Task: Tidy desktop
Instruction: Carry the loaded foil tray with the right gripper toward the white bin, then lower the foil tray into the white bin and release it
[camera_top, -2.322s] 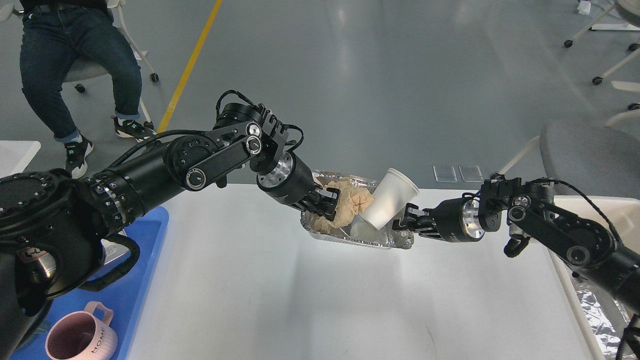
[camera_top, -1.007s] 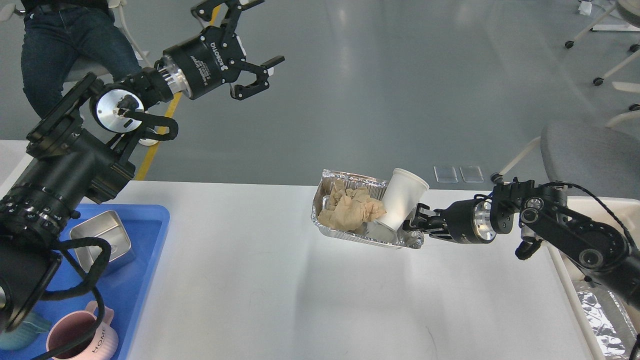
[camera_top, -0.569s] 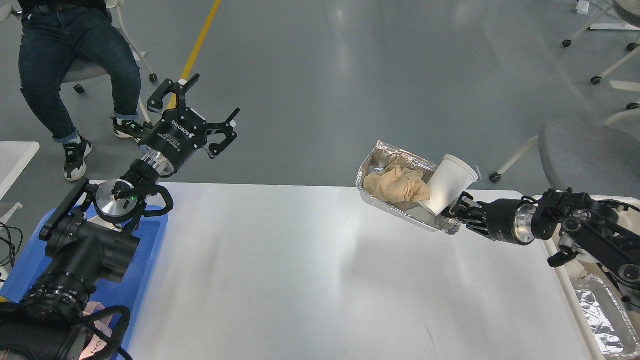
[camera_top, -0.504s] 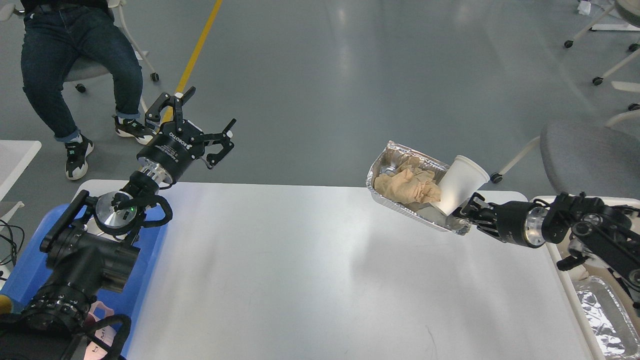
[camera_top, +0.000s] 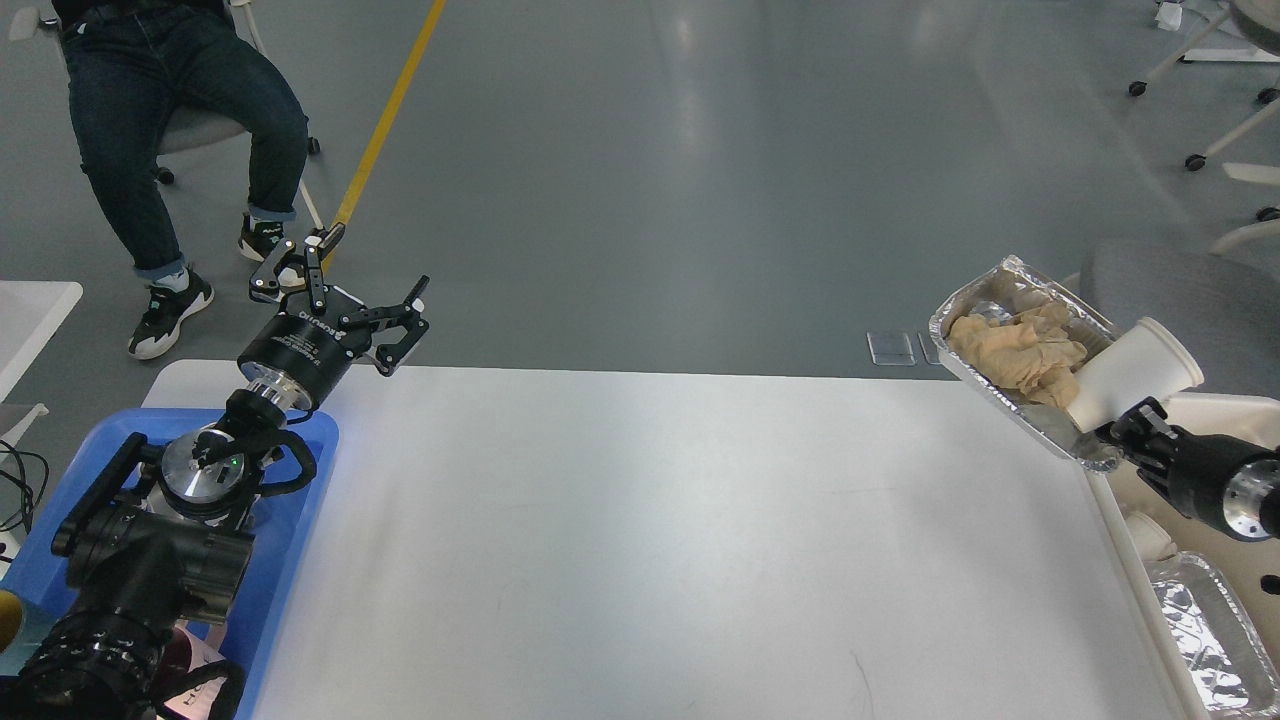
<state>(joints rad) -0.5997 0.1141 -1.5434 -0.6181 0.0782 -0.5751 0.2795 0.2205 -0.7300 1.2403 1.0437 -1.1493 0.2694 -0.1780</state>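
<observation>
The desktop (camera_top: 640, 540) is a wide white tabletop with rounded corners, bare across its middle. At its far right edge my right gripper (camera_top: 1120, 440) is shut on the near corner of a foil tray (camera_top: 1020, 400), held tilted in the air. Inside the tray lie crumpled brown paper (camera_top: 1015, 350) and a white paper cup (camera_top: 1130, 375) leaning on its side. My left gripper (camera_top: 345, 290) is open and empty, raised over the far left corner of the desktop, fingers spread and pointing away.
A blue plastic tray (camera_top: 290, 500) lies under my left arm at the left edge. A white bin (camera_top: 1150, 560) at the right holds another foil tray (camera_top: 1210, 635). A seated person (camera_top: 180, 120) and a grey chair (camera_top: 1180, 295) are beyond the table.
My right gripper has carried the foil tray with paper and cup rightward, off the desktop's middle to its right edge. My left arm has pulled back and risen toward the left corner, now open wider.
</observation>
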